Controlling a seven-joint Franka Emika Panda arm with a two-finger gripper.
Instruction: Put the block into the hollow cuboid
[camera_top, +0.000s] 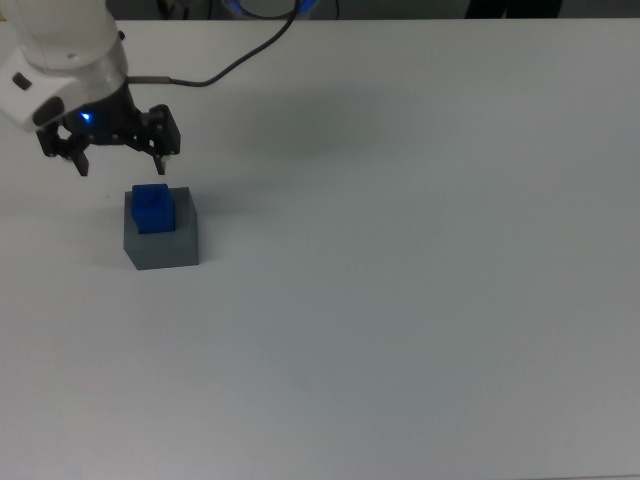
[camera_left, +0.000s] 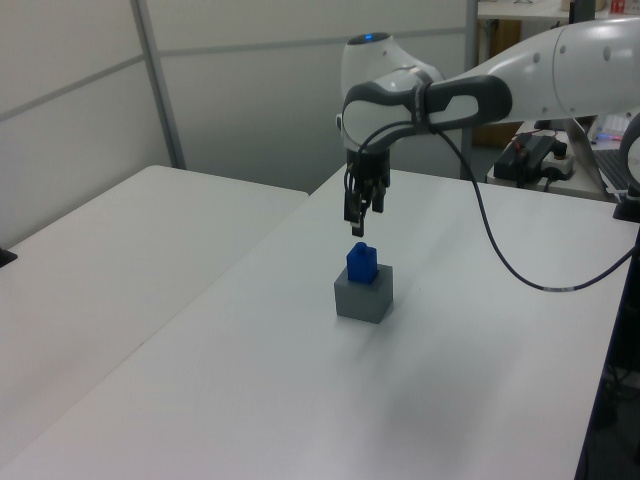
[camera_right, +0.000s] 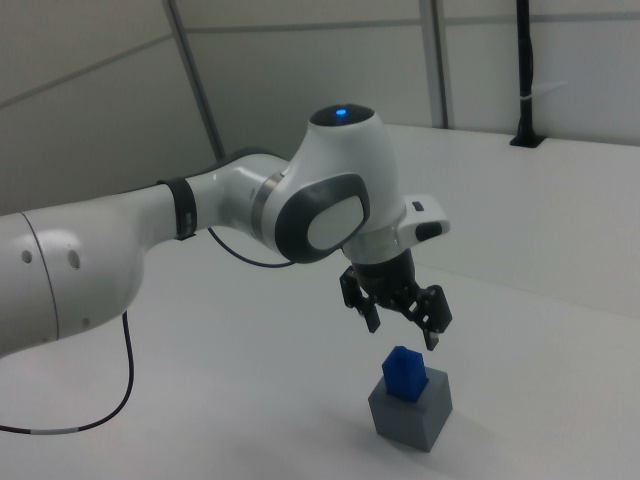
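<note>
The blue block (camera_top: 152, 207) (camera_left: 361, 264) (camera_right: 405, 374) stands upright in the top recess of the grey hollow cuboid (camera_top: 162, 243) (camera_left: 364, 297) (camera_right: 411, 414), its upper half sticking out. My gripper (camera_top: 118, 162) (camera_left: 358, 218) (camera_right: 402, 335) hangs open above the block, clear of it, with nothing between its fingers. In the top view it sits toward the upper left of the cuboid.
The white table (camera_top: 420, 260) carries nothing else. A black cable (camera_top: 230, 65) runs from the wrist across the top view's upper part. A second white table (camera_left: 110, 250) lies at the left view's left, and equipment (camera_left: 535, 155) stands beyond the far edge.
</note>
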